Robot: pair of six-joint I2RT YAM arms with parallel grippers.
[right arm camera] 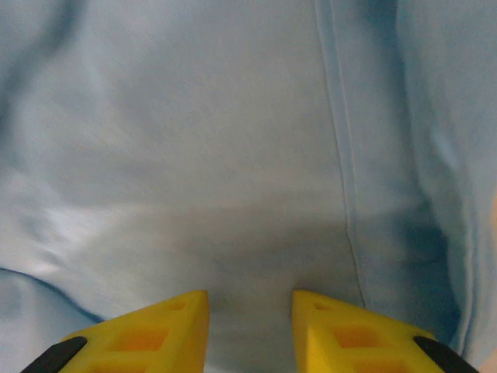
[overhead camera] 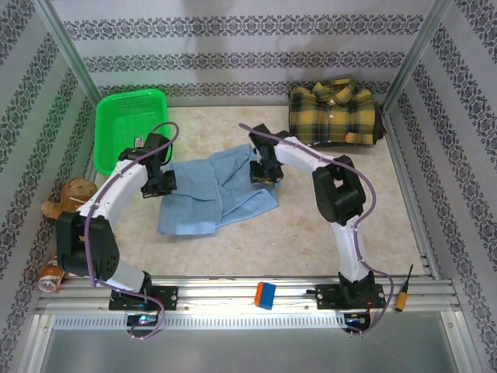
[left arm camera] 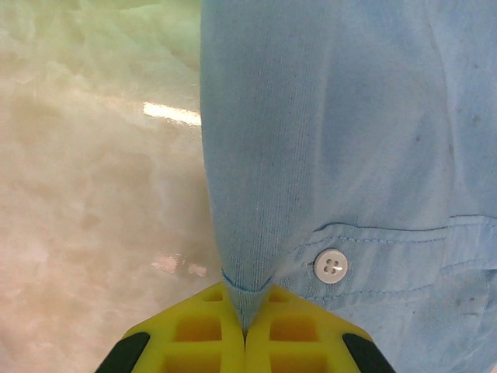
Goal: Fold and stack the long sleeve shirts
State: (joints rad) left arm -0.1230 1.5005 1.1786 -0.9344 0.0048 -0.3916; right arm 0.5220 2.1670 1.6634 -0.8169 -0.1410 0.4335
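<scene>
Here, from above, I see a plain light blue button-up cloth shirt [overhead camera: 213, 190] lying crumpled in the middle of the tabletop [overhead camera: 326, 233], a little toward the left edge. A yellow-and-dark plaid flannel shirt [overhead camera: 334, 113] sits folded in the far right corner.

The left tool [left arm camera: 245, 330] is closed tight on a narrow pinch of the blue shirt at its left side, just beside a white button [left arm camera: 331, 266]. The right tool [right arm camera: 248, 311] is over the shirt's far right part. Its jaws stand partly apart with blue cloth beneath the gap, and I cannot tell whether any cloth is caught between them.

My worry is the uneven hold. The left pinch looks thin, so a pull could slip it free. If the right tool closes on more than one layer, or on none, I judge the fold would bunch or drag to one side.

A green plastic mesh basket [overhead camera: 133, 93] stands in the far left corner. I see nothing inside it.
</scene>
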